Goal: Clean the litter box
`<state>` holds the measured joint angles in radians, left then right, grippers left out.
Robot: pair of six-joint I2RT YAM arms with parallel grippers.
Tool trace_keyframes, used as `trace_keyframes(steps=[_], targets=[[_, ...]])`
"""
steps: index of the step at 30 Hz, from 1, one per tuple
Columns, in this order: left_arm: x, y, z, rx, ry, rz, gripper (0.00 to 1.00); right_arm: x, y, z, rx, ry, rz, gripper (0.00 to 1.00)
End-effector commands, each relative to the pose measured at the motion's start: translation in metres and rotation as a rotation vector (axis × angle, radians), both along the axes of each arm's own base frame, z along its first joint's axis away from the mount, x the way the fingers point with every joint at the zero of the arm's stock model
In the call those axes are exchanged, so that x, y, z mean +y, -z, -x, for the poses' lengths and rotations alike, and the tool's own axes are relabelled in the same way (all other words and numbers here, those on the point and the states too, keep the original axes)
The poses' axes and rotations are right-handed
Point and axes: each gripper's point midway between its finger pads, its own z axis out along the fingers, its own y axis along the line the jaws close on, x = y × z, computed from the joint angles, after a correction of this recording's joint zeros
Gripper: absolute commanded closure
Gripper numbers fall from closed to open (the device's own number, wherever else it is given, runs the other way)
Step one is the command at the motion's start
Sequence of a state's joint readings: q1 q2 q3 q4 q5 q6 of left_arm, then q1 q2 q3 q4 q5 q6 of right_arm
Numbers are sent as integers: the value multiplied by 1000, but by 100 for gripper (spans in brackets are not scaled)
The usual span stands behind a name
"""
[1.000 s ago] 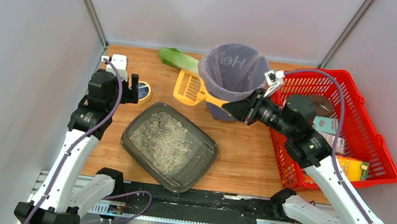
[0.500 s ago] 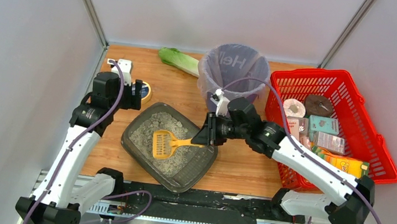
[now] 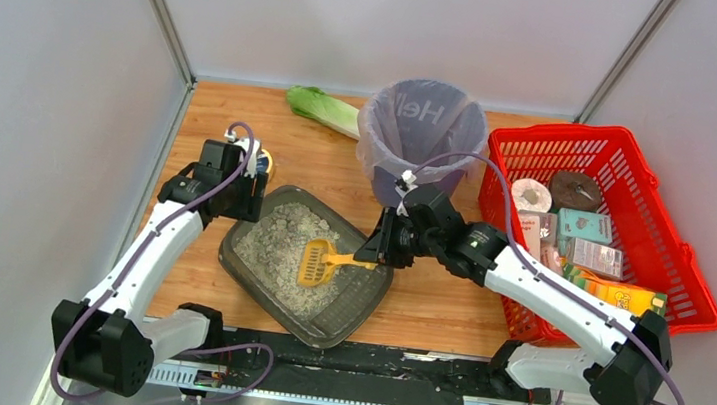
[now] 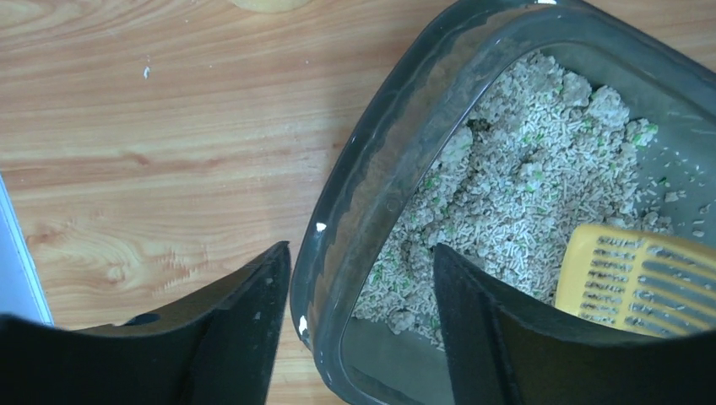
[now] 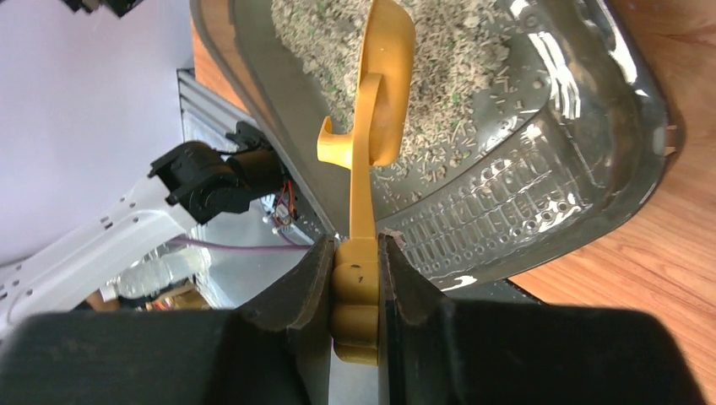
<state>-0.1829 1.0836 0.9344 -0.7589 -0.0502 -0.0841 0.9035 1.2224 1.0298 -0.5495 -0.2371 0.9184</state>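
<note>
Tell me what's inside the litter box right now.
Inside the litter box is clumpy grey-beige litter, piled toward its far-left end, with the yellow scoop held just above it, handle clamped in the right gripper. Anything under the scoop's head or buried in the litter is hidden.

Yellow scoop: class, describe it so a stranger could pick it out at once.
On the wooden table, find the shallow dark grey plastic litter tray. Over it hangs the yellow slotted plastic scoop, handle clamped in the jaws of the right gripper, the only yellow thing there.
</note>
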Motion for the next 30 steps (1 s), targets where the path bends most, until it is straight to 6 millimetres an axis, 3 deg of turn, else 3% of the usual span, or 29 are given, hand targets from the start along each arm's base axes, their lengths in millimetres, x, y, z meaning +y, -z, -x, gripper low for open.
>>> trace_keyframes(steps=[1,6,15,26,30], targets=[[-3,-2,0,2,25,6,32,-3,4,-19,13,148,18,100],[-4,5,3,24,24,11,39,5,20,-31,21,202,25,100],[-8,20,5,93,28,22,62,21,59,-44,37,291,9,100],[-15,27,6,127,46,33,66,55,95,-40,-8,275,30,100],[-15,27,7,126,47,32,66,63,121,-39,15,270,31,100]])
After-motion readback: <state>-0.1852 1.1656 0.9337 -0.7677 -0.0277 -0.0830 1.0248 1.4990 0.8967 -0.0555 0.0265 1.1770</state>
